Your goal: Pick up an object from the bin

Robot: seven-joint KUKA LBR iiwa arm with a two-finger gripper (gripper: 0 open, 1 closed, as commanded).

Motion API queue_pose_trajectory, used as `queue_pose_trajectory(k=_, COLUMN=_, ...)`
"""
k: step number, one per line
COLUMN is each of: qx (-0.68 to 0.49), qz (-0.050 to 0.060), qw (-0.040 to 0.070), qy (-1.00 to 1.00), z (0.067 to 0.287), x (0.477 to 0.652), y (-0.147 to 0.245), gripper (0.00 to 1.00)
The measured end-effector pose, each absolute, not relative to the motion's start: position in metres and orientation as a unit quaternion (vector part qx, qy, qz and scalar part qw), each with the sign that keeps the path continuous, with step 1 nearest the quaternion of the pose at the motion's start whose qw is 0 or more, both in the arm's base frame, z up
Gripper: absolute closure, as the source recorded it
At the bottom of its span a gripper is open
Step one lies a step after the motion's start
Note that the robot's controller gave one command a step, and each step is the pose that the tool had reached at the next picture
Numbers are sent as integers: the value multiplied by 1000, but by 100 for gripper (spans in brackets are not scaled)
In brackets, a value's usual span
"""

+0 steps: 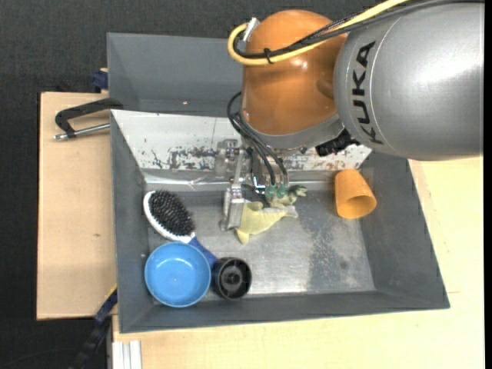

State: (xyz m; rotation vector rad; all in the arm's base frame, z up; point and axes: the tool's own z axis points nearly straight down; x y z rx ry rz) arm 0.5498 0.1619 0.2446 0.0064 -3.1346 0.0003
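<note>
My jaws stand low at the middle of the bin (338,271), just beside a crumpled pale yellow thing (260,221) with a green part. I cannot tell whether they are released or clenched. Risk: the limp thing may fold and slip free when lifted.

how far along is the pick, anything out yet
Nothing is lifted out yet. The gripper is down in the middle of the bin, on the pale yellow crumpled thing. Whether it grips it, I cannot tell. Lifting remains; the orange cup, brush, blue bowl and black cup lie apart.
</note>
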Motion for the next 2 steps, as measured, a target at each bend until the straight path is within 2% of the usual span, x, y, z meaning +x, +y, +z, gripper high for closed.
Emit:
queue_pose_trajectory(k=1, qx=108, qz=1, qw=3, qy=-994, z=154, x=540, y=65, gripper=0)
queue_pose_trajectory(k=2, qx=258, qz=-1, qw=-3, qy=-966, z=72, x=524, y=56, gripper=0)
